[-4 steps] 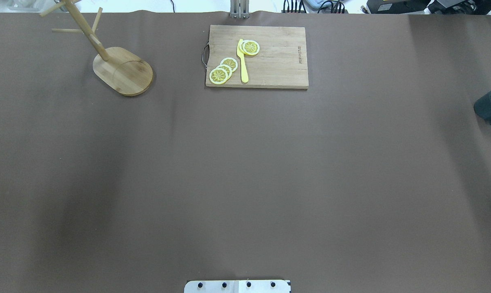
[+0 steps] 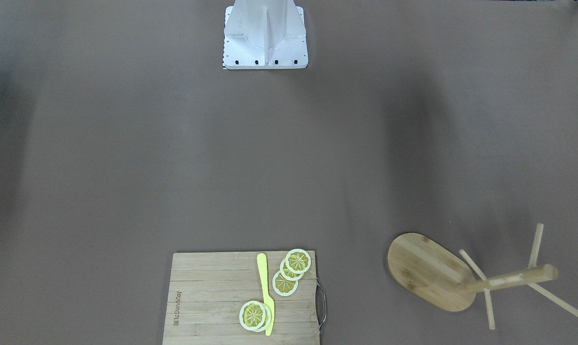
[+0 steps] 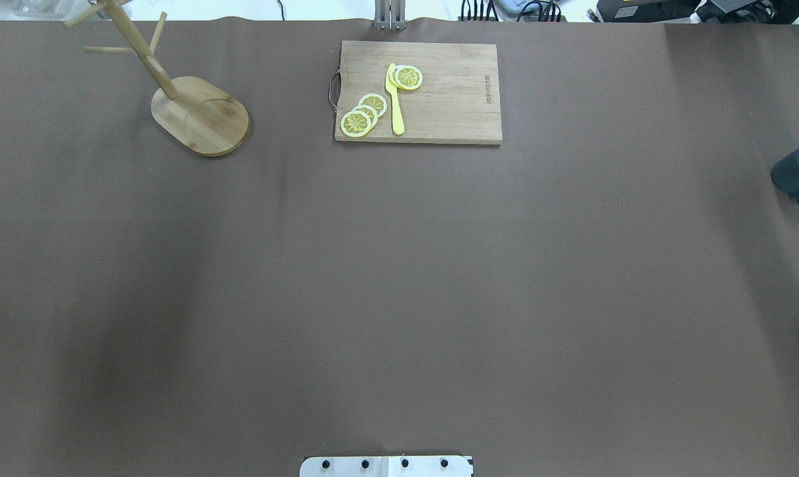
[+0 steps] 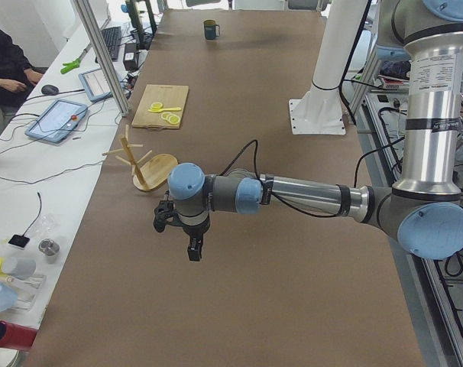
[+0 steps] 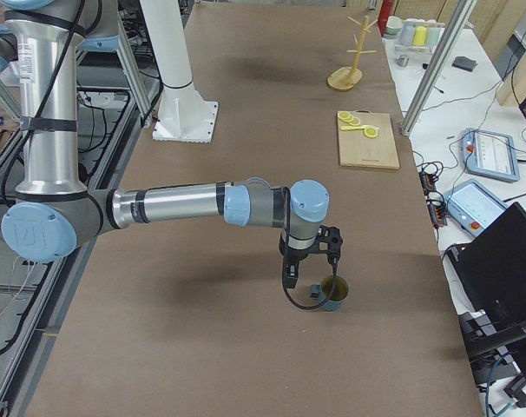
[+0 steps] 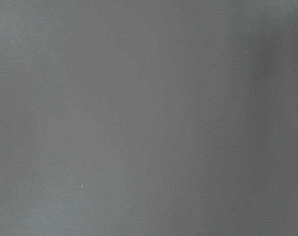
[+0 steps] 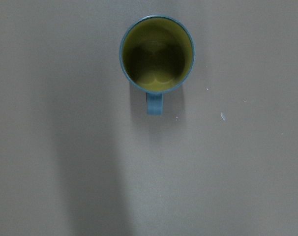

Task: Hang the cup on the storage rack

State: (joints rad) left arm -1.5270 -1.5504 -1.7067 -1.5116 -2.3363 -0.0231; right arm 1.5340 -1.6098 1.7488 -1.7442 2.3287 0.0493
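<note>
1. Right gripper (image 5: 311,271): shown only in the right side view, just above the cup (image 5: 334,295). Its fingers are spread.
2. Right wrist view: the cup stands upright on the table (image 7: 237,187), mouth up and yellow inside, with its handle at 6 o'clock.
3. Left gripper (image 4: 182,233): shown only in the left side view, over the table near the storage rack (image 4: 147,164). Its fingers are spread. The left wrist view gives only table surface.
4. Overhead view: the cup sits at the 3 o'clock edge, cut by the frame, with the "HOME" lettering readable. The storage rack stands at 10 o'clock, well apart from the cup.
5. Cutting board (image 3: 452,106) at 12 o'clock, carrying lemon slices (image 3: 363,116) and a yellow knife (image 3: 394,99).
6. Front-facing view: shows the rack and board; the cup lies outside its frame.
</note>
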